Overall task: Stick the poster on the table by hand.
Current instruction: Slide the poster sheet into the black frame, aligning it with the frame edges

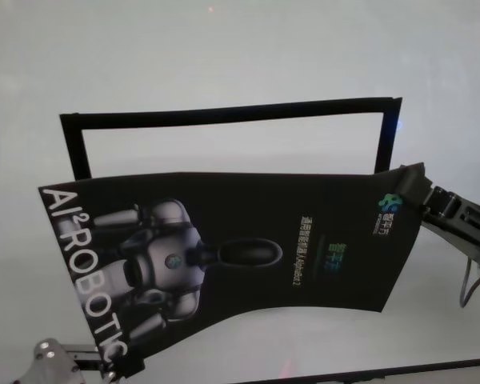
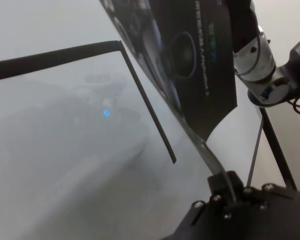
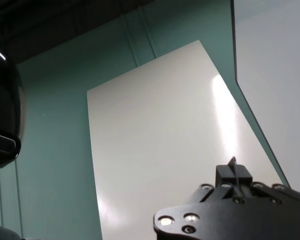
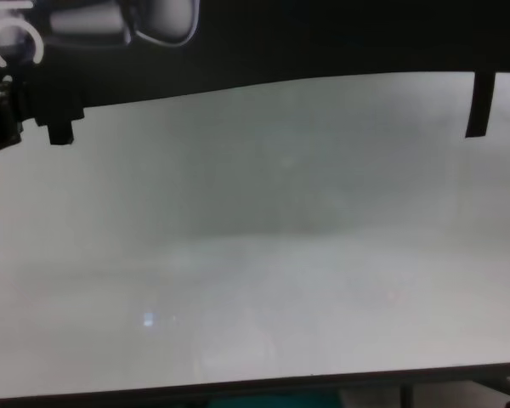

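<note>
The poster (image 1: pixel 248 240), a black glossy sheet with a grey-white robot figure and white letters "AI² ROBOTIC", hangs bowed above the table (image 1: pixel 224 48). My left gripper (image 1: pixel 116 370) is shut on its near left corner, by the lettering. My right gripper (image 1: pixel 416 188) is shut on its far right corner. In the left wrist view the poster (image 2: pixel 190 50) rises from my left gripper (image 2: pixel 227 192), which clamps its thin edge. The right wrist view shows my right gripper (image 3: pixel 234 172) pinching a thin sheet edge. In the chest view the poster (image 4: pixel 323 34) spans the top over the pale table (image 4: pixel 255 255).
A black rectangular outline (image 1: pixel 224 116) lies flat on the table behind and partly under the poster; the same black outline (image 2: pixel 145 105) shows in the left wrist view. The table's dark front edge (image 1: pixel 384 372) runs along the bottom.
</note>
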